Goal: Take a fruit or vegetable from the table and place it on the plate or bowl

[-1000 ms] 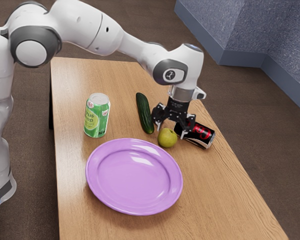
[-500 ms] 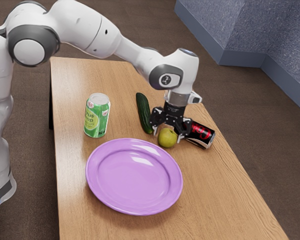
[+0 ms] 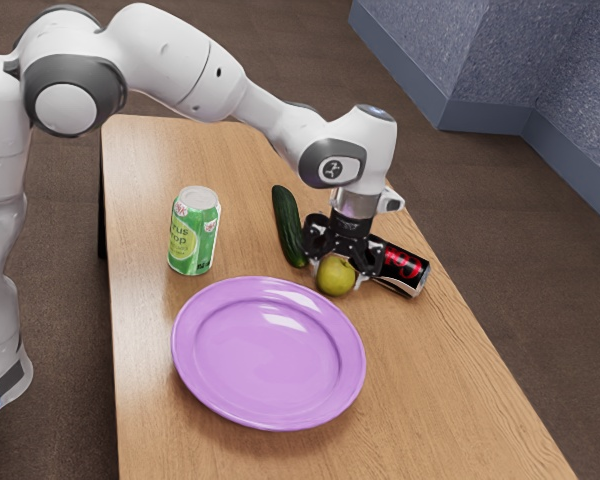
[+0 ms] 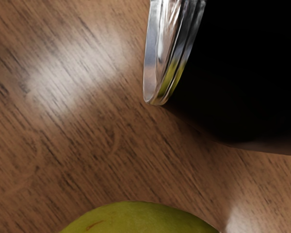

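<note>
Nearest the camera in the exterior view, I am seeing a round purple plate (image 3: 268, 355) lying flat on the light wooden table (image 3: 430, 400), low and centre in the frame. It is showing only its own glossy face. Just past its far rim, slightly to the exterior view's right, the small yellow-green rounded fruit (image 3: 333, 278) is sitting on the wood, off the plate. The black two-finger gripper (image 3: 340, 274) is reaching down just behind it, so I am reading it as not clamped on the fruit. The fruit is looking nearly round. I am not making out a long axis or a stem end.

In the wrist view, the fruit (image 4: 136, 218) is curving up at the bottom edge. The black soda can (image 4: 242, 63) is lying on its side close by, its silver rim facing the fruit.

That can (image 3: 400, 268) is pointing its length toward the exterior view's lower right. Left of centre, a green soda can (image 3: 194, 230) is standing upright. Between it and the gripper, a dark green cucumber (image 3: 289, 226) is lying flat, its long axis running from near to far.
</note>
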Controlling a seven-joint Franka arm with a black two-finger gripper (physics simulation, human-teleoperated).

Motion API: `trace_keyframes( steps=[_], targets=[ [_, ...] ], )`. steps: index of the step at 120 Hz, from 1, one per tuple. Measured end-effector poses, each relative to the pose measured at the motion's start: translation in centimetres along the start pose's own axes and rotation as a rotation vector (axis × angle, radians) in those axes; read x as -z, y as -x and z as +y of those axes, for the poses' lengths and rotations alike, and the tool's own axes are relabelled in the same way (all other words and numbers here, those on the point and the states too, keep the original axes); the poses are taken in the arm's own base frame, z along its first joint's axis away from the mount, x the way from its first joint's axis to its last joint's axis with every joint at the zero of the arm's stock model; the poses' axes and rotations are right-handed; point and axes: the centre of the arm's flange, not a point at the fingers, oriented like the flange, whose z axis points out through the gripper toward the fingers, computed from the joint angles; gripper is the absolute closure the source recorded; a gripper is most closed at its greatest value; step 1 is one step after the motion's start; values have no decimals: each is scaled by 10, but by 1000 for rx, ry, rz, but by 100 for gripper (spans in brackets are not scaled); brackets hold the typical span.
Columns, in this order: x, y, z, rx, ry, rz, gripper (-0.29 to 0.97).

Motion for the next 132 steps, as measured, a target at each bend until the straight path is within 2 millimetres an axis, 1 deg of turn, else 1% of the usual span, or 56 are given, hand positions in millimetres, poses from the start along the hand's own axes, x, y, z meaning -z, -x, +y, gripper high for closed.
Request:
trace_keyframes(
  steps=[12, 21, 29, 39, 45, 53, 62, 74, 84, 93, 104, 112, 117, 125, 132],
  targets=[
    [0, 0, 1, 7, 6, 2, 28],
    [2, 1, 1, 19, 10, 4, 32],
    [4, 2, 2, 28, 14, 5, 31],
    [7, 3, 2, 38, 20, 7, 38],
    [17, 7, 3, 40, 35, 13, 41],
    [43, 19, 5, 33, 73, 26, 43],
    [76, 44, 7, 16, 123, 34, 45],
    [101, 91, -1, -11, 160, 16, 47],
    [109, 131, -4, -40, 170, -5, 49],
    [112, 164, -2, -61, 171, -15, 50],
    [115, 217, 3, -99, 169, -19, 52],
    [118, 253, 0, -113, 168, -17, 53],
    [121, 264, -3, -102, 169, -14, 53],
    [123, 271, -8, -70, 171, -14, 53],
    [125, 283, -8, -49, 175, -16, 35]
  ],
)
